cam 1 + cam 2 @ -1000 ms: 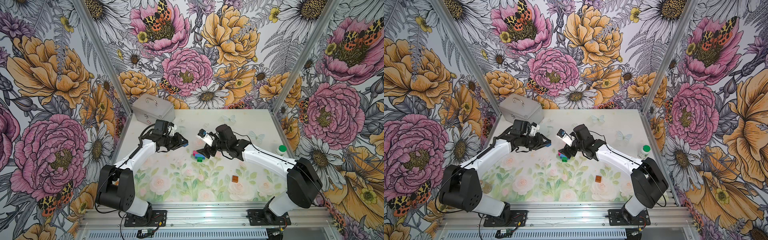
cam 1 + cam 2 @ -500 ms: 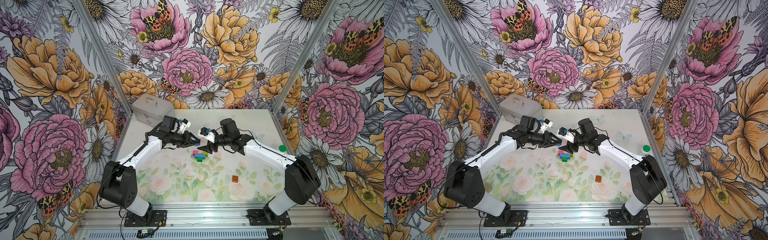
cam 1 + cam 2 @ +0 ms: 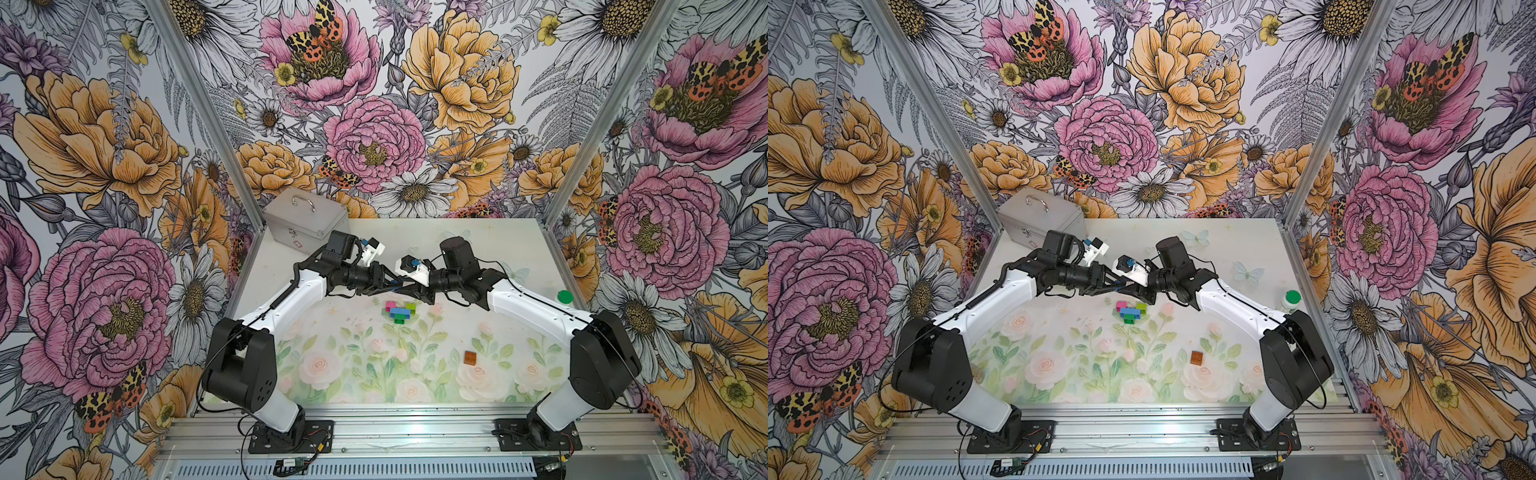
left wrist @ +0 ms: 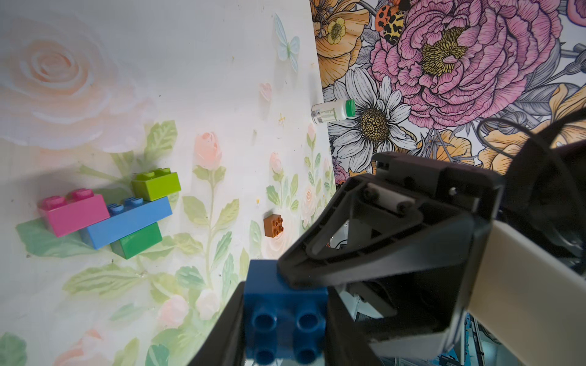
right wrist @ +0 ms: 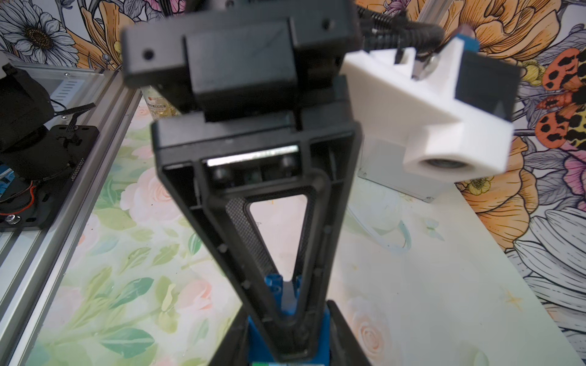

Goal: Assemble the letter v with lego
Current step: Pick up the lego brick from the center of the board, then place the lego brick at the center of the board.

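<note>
Vs a sec ago both arms have swung in and now meet in the air over mid-bench, just on the far-edge side of the letter v (image 3: 400,311); back then they stood apart, the right end effector (image 3: 415,289) well above the bricks w/ jaws wide, the left end effector (image 3: 397,285) drawn back toward the left edge. Now the left is clamped on the dark blue brick (image 4: 285,317); the right's jaws have narrowed onto the same brick. In the right wrist view blue fills the gap btwn its fingers (image 5: 347,345); in the left wrist view one of them presses a face of the brick. So both appear to grip it; prob a hand-over or re-grip, i.e. getting the brick turned for pressing onto an arm.

The letter v is only part built; it lies flat at mid-bench, nothing touching it. The dark green brick (image 4: 139,240) is the tip, toward the near edge; the light-blue bar (image 4: 133,218) lies across it; the pink brick (image 4: 74,212) and lime brick (image 4: 157,183) sit on the bar's ends; both arm tops are missing. The orange brick (image 4: 274,225) sits alone on the bench (image 3: 353,374), well apart, toward the near right corner.
</note>
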